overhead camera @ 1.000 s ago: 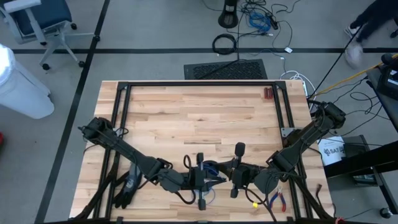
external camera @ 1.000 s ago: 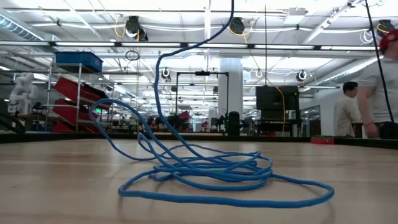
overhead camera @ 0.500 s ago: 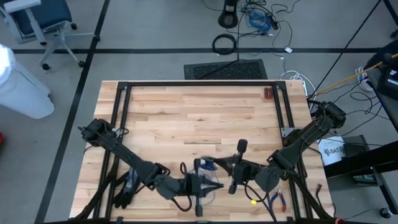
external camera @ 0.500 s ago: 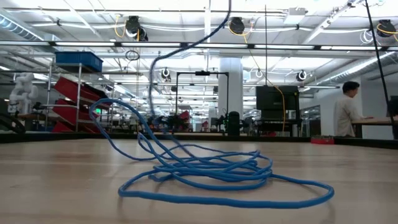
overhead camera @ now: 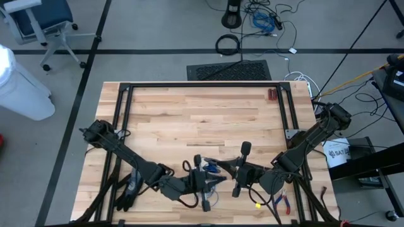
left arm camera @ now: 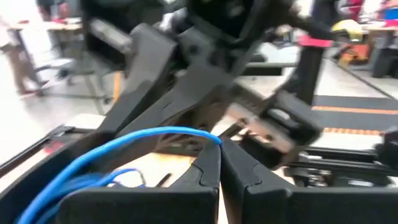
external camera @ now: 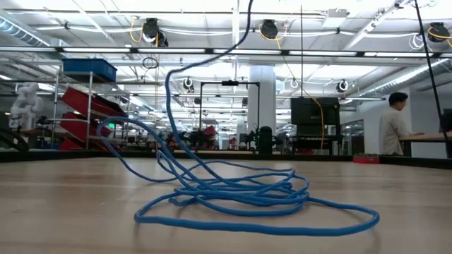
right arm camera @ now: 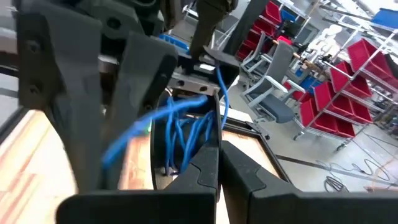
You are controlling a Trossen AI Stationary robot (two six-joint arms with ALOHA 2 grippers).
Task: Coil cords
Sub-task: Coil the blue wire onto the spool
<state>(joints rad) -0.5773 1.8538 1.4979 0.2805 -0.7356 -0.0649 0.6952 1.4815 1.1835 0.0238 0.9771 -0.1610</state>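
The cord (external camera: 233, 194) was a thin blue wire, and most of it lay in a loose pile of loops near the front edge of the wooden surface (overhead camera: 202, 120), between the two arms. One strand went up from the pile and out of the top of the low view.

The left pincer (left arm camera: 219, 163) was shut tight on the blue cord, which curved right up to its tips. In the last second this arm had slid a little along the front of the surface, and the strand going up had swung and bent more to one side. The pile itself had hardly moved.

The right pincer (right arm camera: 219, 152) was shut too, just beside the left one. Blue strands hung right by it, but it was hard to tell whether it really pinched one.

This looked like the left arm pulling a length of cord up and around to make a new loop. The cord was still a messy heap, not a neat round coil, so much of the job was likely left to do.

A person (external camera: 394, 123) stood far off in the room behind.
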